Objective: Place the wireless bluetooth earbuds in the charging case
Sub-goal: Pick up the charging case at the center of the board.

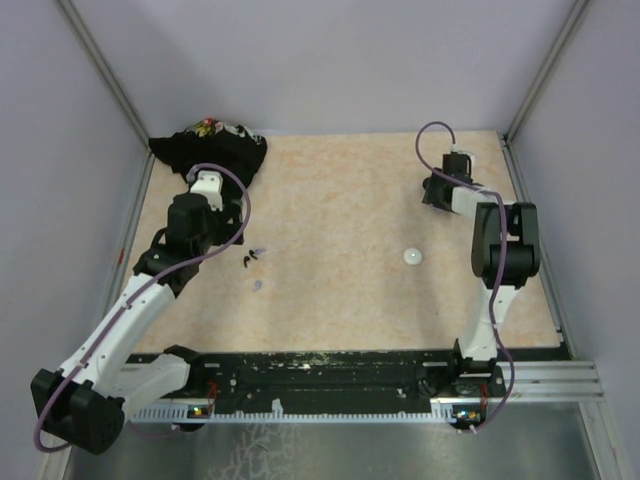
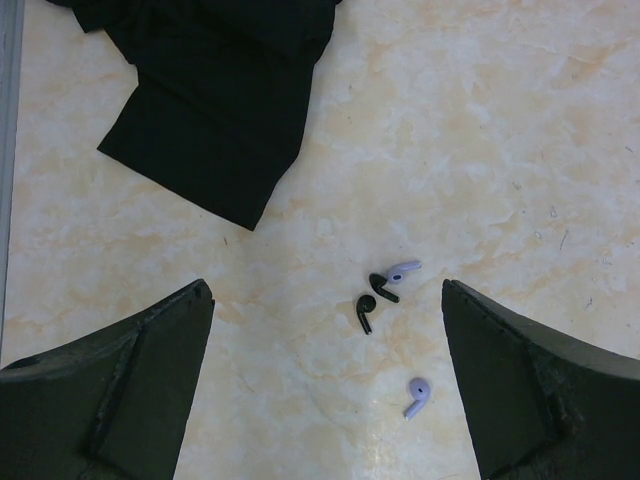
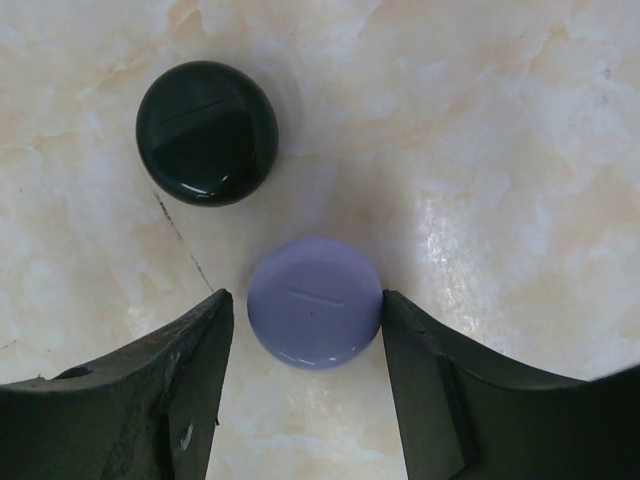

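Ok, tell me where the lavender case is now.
Right wrist view, centre: the lavender case lies between the fingers of the right hand, black case close by at upper left.

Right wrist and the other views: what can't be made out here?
1. Top external: lavender case and black case hidden under the right arm.
2. Top external: earbuds too small to count; white disc too small to identify.
3. Right wrist: both cases' insides hidden by their shut lids.
4. Left wrist: black cloth cut off by the top edge.

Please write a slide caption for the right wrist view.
Right gripper open around a round lavender case, a glossy round black case beyond it on the marbled table.
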`<action>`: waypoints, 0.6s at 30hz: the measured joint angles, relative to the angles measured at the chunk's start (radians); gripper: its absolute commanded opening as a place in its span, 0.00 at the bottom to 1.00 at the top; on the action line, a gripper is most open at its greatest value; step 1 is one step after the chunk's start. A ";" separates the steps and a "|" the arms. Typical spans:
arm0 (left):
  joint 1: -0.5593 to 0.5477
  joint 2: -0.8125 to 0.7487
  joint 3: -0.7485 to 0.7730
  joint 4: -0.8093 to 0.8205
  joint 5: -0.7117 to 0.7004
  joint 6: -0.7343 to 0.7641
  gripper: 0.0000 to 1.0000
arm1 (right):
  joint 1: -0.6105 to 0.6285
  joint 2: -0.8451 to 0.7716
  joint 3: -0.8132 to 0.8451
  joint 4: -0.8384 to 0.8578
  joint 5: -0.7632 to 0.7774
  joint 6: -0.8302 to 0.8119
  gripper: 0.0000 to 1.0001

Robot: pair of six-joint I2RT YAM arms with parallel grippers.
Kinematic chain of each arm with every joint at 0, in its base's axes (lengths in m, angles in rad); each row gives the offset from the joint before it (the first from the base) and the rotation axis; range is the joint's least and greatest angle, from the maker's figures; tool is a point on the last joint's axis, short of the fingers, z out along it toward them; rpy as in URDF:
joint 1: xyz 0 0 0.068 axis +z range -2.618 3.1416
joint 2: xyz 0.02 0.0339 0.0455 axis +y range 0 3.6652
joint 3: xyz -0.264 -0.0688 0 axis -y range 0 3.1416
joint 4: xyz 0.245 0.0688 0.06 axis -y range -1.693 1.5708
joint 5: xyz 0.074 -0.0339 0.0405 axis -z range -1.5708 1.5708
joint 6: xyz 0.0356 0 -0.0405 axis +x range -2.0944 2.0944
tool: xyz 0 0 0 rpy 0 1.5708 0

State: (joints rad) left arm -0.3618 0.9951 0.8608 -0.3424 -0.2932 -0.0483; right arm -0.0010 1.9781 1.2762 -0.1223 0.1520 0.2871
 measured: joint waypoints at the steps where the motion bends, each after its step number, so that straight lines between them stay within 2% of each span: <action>1: 0.000 0.001 0.000 0.000 0.001 0.000 1.00 | 0.000 0.008 0.004 0.002 0.005 -0.004 0.59; 18: 0.012 0.002 0.000 0.000 0.056 -0.009 1.00 | 0.013 0.018 0.011 0.011 0.011 -0.042 0.45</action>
State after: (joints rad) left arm -0.3496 0.9966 0.8608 -0.3424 -0.2375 -0.0570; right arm 0.0116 1.9957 1.2873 -0.1112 0.1631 0.2455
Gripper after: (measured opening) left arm 0.998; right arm 0.515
